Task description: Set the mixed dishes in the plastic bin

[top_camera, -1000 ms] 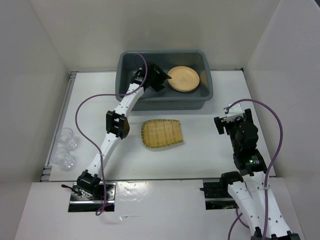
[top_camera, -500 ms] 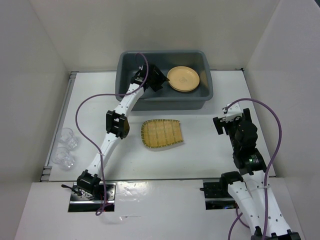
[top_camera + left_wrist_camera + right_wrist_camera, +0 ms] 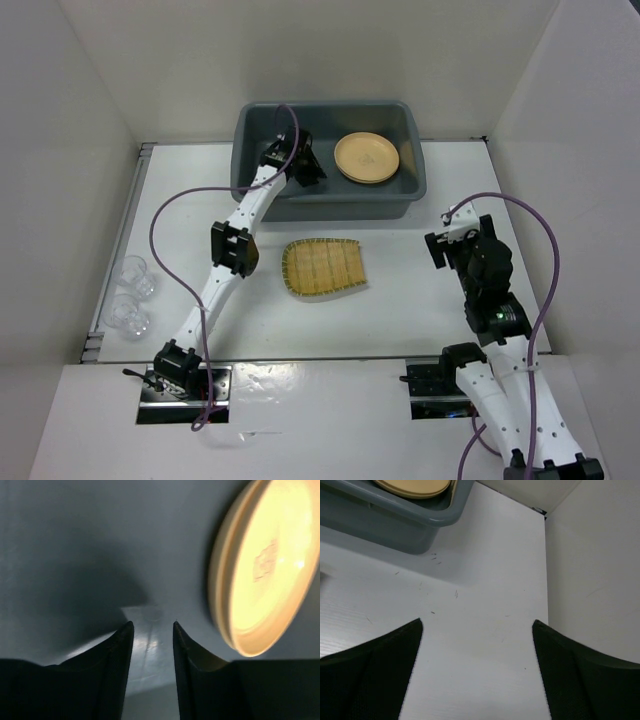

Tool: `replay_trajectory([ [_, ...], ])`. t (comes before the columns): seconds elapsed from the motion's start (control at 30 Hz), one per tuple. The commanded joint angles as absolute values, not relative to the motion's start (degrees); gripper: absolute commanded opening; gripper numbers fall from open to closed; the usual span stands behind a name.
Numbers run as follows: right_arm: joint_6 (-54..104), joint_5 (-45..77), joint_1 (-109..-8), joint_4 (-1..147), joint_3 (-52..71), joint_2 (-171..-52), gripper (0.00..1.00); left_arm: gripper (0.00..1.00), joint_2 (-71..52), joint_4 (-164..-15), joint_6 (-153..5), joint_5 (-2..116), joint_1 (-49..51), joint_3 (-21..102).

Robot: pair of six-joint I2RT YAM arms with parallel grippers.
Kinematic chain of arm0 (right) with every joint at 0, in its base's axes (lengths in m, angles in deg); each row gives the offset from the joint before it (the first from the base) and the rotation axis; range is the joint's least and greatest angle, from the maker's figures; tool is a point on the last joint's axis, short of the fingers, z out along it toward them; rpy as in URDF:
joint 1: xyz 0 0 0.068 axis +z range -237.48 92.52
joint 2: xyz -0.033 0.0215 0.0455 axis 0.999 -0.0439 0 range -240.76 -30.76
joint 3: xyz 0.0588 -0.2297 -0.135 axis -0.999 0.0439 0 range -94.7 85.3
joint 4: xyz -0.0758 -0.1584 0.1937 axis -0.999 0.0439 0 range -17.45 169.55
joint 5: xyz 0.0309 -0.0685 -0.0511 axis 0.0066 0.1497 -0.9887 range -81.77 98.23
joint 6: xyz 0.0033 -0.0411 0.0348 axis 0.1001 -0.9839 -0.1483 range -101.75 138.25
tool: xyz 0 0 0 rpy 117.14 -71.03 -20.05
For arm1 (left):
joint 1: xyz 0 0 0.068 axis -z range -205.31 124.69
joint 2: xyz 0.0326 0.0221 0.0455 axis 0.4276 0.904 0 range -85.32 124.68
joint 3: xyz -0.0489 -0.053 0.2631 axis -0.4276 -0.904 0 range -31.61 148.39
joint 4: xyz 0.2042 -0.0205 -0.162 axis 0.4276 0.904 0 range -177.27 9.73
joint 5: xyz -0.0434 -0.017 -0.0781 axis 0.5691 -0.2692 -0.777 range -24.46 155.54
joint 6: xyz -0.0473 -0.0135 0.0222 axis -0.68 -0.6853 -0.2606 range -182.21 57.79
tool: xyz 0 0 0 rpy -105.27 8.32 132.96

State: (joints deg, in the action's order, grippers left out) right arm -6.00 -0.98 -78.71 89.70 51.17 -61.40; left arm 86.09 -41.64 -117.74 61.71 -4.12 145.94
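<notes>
A round yellow-orange plate (image 3: pixel 367 157) lies inside the dark grey plastic bin (image 3: pixel 340 208), towards its right end. My left gripper (image 3: pixel 308 168) is down in the bin just left of the plate, apart from it. In the left wrist view its jaws (image 3: pixel 152 625) stand narrowly open over the bare bin floor (image 3: pixel 75 540), with the plate (image 3: pixel 265 565) off to the right. The ribbed yellow tray (image 3: pixel 322 267) lies on the table in front of the bin. Two clear glass cups (image 3: pixel 135 272) (image 3: pixel 128 313) stand at the far left. My right gripper (image 3: pixel 450 240) (image 3: pixel 477 625) hangs open and empty over the table.
White walls close in the table on the left, back and right. In the right wrist view the bin's near right corner (image 3: pixel 420 525) and the plate's edge (image 3: pixel 415 487) show at top left, and the right wall (image 3: pixel 590 555) rises close by.
My left gripper has drawn back to the left, away from the plate, and its jaws have narrowed. The plate stays in the bin. The right arm has barely shifted.
</notes>
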Motion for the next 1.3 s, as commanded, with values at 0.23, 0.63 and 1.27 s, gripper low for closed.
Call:
replay_trajectory([
  [0.23, -1.5, 9.4, -78.5, 85.2, 20.1, -100.3, 0.00, 0.12, 76.9, -24.1, -103.4, 67.7, -4.5, 148.2],
  [0.63, -0.2, 20.7, -75.8, 88.2, 0.7, -130.7, 0.00, 0.00, 72.4, -12.9, -96.6, 69.3, -7.9, 148.2],
  [1.27, -0.6, 26.7, -72.5, 111.5, -46.1, -168.2, 0.75, 0.59, 45.2, -12.9, -93.6, 78.6, -4.8, 125.1],
])
